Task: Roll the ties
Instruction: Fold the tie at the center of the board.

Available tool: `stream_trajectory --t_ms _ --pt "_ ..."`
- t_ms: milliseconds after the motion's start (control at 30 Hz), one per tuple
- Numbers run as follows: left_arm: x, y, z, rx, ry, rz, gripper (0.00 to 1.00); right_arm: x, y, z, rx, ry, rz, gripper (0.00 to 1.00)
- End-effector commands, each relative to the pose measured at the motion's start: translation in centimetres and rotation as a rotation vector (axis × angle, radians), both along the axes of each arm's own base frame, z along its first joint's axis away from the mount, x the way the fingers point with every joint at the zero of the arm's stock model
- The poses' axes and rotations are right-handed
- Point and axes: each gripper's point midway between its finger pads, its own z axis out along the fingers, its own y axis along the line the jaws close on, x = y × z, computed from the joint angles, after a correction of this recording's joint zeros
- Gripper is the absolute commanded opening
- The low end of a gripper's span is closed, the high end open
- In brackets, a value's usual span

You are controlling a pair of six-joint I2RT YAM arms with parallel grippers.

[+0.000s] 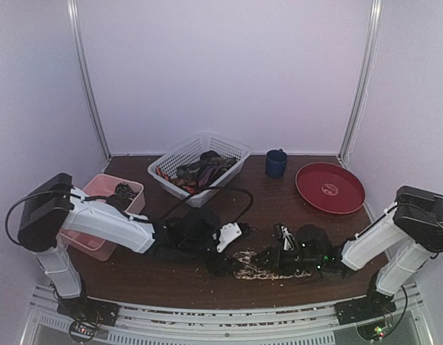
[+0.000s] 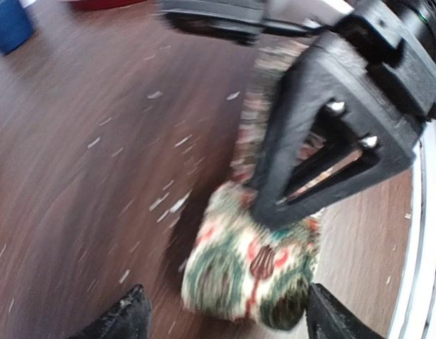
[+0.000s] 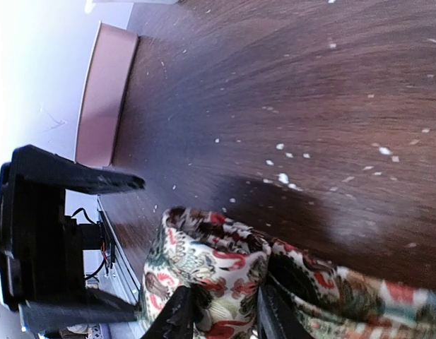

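- the floral tie (image 2: 239, 272) lies on the table (image 2: 83, 176) near its front edge, one end wound into a small roll.
- the right gripper (image 3: 225, 314) jaws pinch the roll; the left gripper (image 2: 228, 321) jaws stand open astride it.
- judgement: hold the pinch firm and turn evenly, so the layers stay tight.
- only the top view shows the basket (image 1: 164, 159) of other ties (image 1: 203, 171).

My top camera looks down on the table (image 1: 268, 205) from behind; both wrist cameras, close in, share the patterned tie (image 2: 246, 272).
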Motion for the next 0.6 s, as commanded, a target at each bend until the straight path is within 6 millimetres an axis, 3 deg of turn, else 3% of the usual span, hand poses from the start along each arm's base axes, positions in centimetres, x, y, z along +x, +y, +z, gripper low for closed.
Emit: stream_trajectory --t_ms 0,233,400,567 --pt "1.2 2.8 2.5 -0.1 0.022 0.159 0.69 0.4 1.2 -0.2 -0.027 -0.01 -0.04 0.32" --pt "-0.1 6.8 0.7 -0.168 0.142 0.3 0.24 -0.5 2.7 -0.5 -0.032 -0.01 -0.041 0.32" --pt "0.0 7.4 -1.1 -0.153 0.183 0.359 0.12 -0.5 2.1 -0.7 -0.065 -0.03 -0.062 0.32" --pt "0.1 4.8 -1.2 -0.169 0.232 0.327 0.06 -0.2 1.2 -1.0 -0.104 -0.05 -0.087 0.32"
